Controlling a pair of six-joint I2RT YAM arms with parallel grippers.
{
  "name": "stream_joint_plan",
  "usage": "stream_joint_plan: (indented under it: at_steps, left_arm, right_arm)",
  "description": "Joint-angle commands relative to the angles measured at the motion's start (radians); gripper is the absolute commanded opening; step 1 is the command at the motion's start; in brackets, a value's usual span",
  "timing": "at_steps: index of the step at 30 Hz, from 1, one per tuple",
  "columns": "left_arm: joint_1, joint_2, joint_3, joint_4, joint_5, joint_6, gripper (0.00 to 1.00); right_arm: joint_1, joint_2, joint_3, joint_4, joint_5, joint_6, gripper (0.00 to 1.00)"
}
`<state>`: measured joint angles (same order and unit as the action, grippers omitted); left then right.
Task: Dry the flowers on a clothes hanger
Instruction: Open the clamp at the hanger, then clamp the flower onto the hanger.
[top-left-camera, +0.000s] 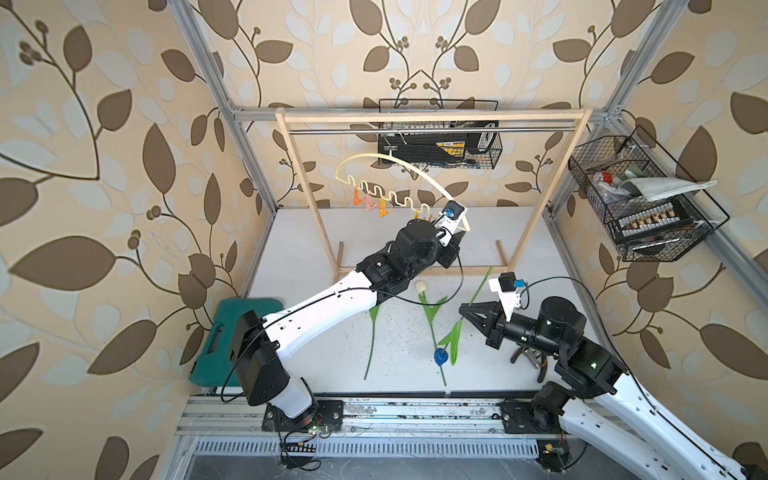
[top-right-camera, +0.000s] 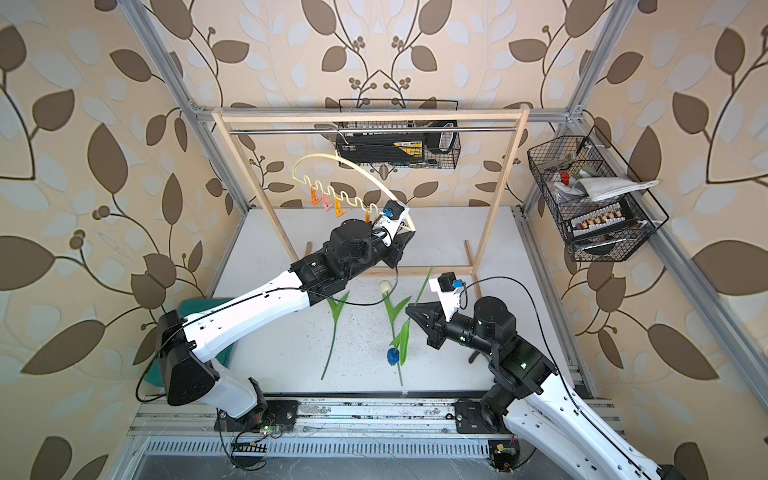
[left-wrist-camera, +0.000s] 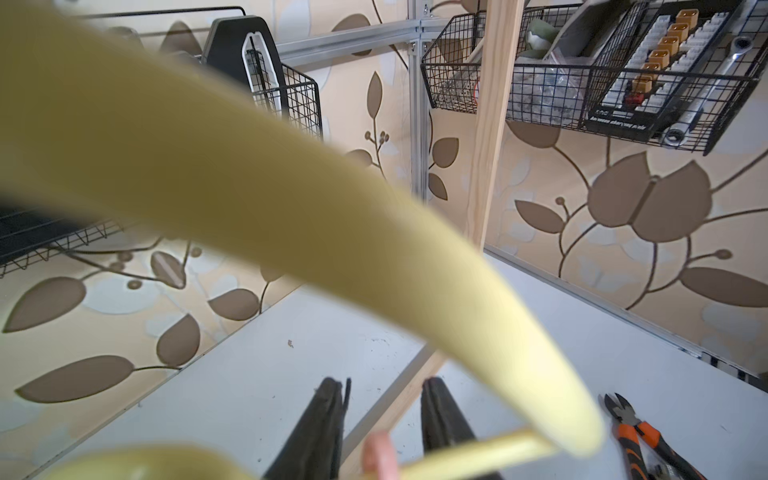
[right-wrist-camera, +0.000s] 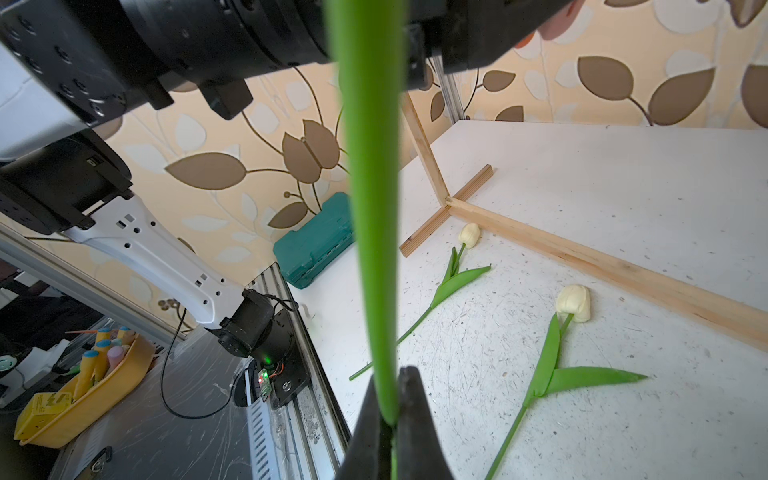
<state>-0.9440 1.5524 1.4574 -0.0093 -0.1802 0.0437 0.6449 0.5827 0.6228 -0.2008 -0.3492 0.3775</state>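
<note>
The cream clothes hanger hangs by its metal hook from the rack's rod, tilted, with small orange and pink clothespins on its wavy bar. My left gripper is at the hanger's low right end. Its jaws stand apart with a pink clothespin between them, and the hanger's arc crosses close in front. My right gripper is shut on the green stem of the blue tulip, held over the table. Two cream tulips lie on the table.
The wooden rack stands at the back, its base bars on the white table. Wire baskets hang on the back wall and the right wall. A green case lies at the left, orange-handled cutters at the right.
</note>
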Motion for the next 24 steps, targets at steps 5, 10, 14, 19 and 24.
stream_joint_plan:
  at_steps: [5,10,14,19,24]
  left_arm:
    - [-0.007,0.000,0.055,-0.028,0.018,-0.033,0.30]
    - [-0.006,-0.005,0.074,-0.065,0.043,-0.081,0.27]
    - [-0.007,-0.004,0.106,-0.120,0.056,-0.133,0.20]
    - [-0.006,-0.034,0.096,-0.129,0.066,-0.179,0.18]
    - [-0.003,-0.056,0.088,-0.120,0.068,-0.234,0.16]
  right_arm:
    - [-0.004,-0.001,0.026,-0.003,-0.018,-0.001,0.00]
    - [-0.004,0.028,0.025,0.001,0.015,0.010,0.00]
    - [-0.012,0.071,0.020,0.049,0.024,0.058,0.00]
    - [-0.031,0.131,0.013,0.129,0.027,0.158,0.00]
    - [-0.099,0.209,-0.022,0.298,-0.070,0.323,0.00]
